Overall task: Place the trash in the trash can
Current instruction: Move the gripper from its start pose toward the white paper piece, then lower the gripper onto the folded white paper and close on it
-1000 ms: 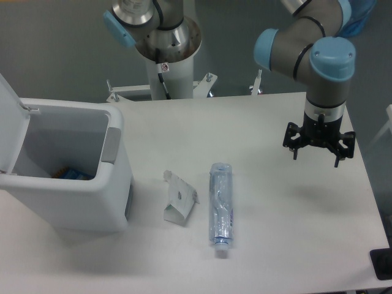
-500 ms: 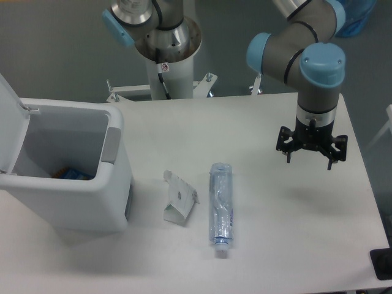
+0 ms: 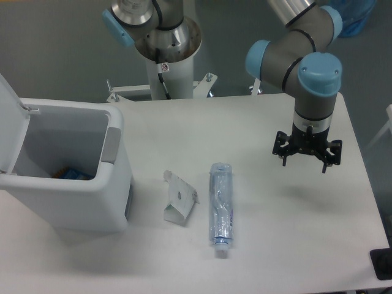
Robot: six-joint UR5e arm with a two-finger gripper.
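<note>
Bottle and cardboard scrap on table, tool spread wide (holding nothing), hovering well apart

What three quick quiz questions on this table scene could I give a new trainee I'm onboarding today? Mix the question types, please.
1. True or false: the trash can's lid is shut.
2. Which lies nearer the trash can: (A) the cardboard scrap or (B) the plastic bottle?
3. Fill in: the pincer hangs above the table, holding ____.

Key:
1. False; the lid stands open.
2. A.
3. Nothing; it is open and empty, off to the right of the bottle.
</note>
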